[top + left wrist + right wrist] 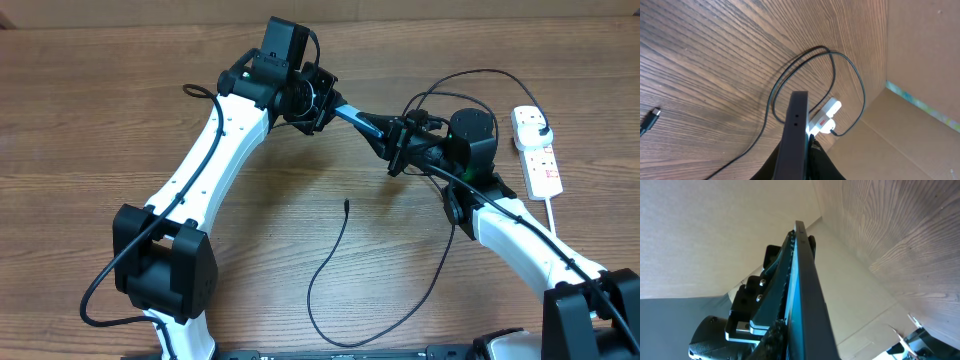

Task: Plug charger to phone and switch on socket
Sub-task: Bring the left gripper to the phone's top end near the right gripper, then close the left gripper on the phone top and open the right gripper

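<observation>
1. Phone (355,117) hangs edge-on above the surface (100,120), bridging the two arms near the middle.
2. At one end, the left claw (318,100) grasps it; in the left wrist view the dark edge rises from between the fingers.
3. At the other end, the right claw (398,145) seems clenched on it, though its own view hides most of the fingers behind the teal screen.
4. Below, the charger (335,250) lies slack on the surface, its connector tip (346,204) free and well apart from the phone.
5. Far right lies the socket (540,160), with a white plug (541,130) in an outlet.
</observation>
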